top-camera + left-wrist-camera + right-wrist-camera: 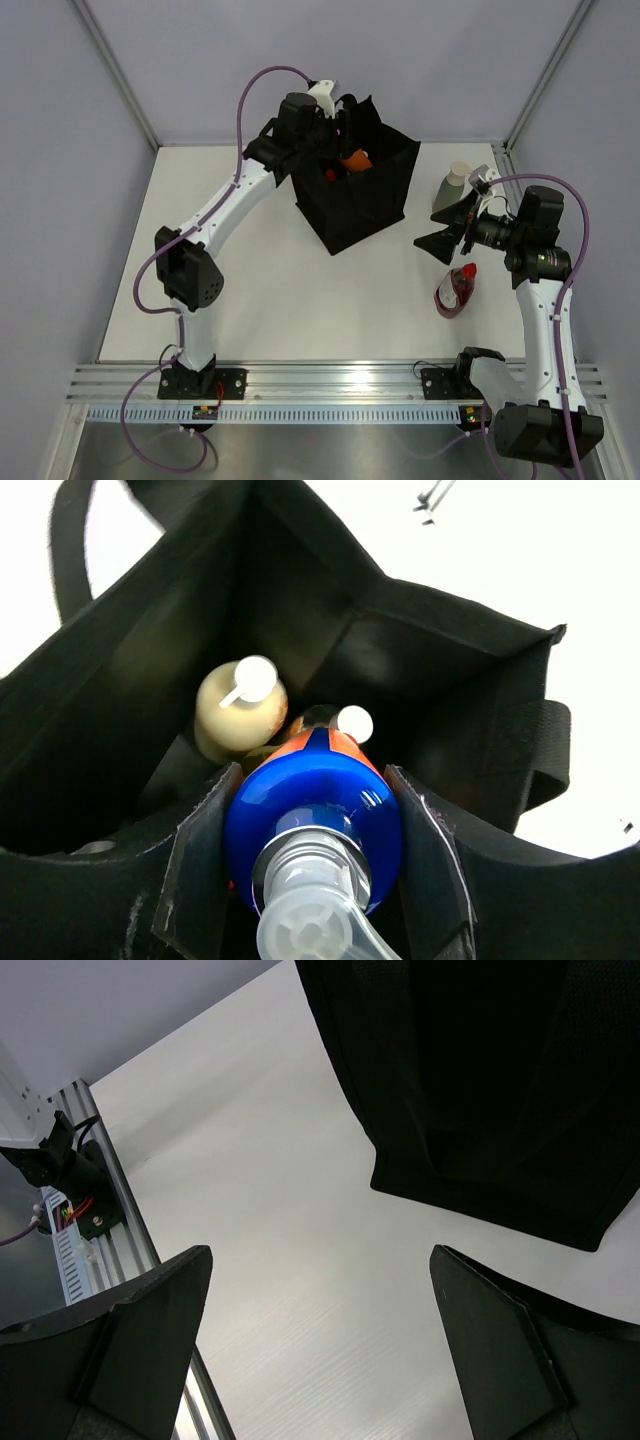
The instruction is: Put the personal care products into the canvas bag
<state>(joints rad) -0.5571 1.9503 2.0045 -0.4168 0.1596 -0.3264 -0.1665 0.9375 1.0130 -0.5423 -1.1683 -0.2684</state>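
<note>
The black canvas bag point(372, 195) stands at the back middle of the table. My left gripper point(338, 135) is above its open mouth, shut on a blue and orange bottle point(312, 805) with a clear pump top, held just inside the bag point(460, 670). A cream bottle point(238, 712) and a white cap point(355, 723) stand inside the bag below it. A red cap point(330, 175) shows in the bag. A dark red bottle point(455, 290) stands on the table at the right. A grey-green bottle point(452, 188) stands behind my right gripper point(440, 232), which is open and empty.
The right wrist view shows my open right gripper point(320, 1255) over bare white table point(300, 1210), with the bag's side point(480, 1080) at the upper right. An aluminium rail point(330, 385) runs along the near edge. Grey walls enclose the table.
</note>
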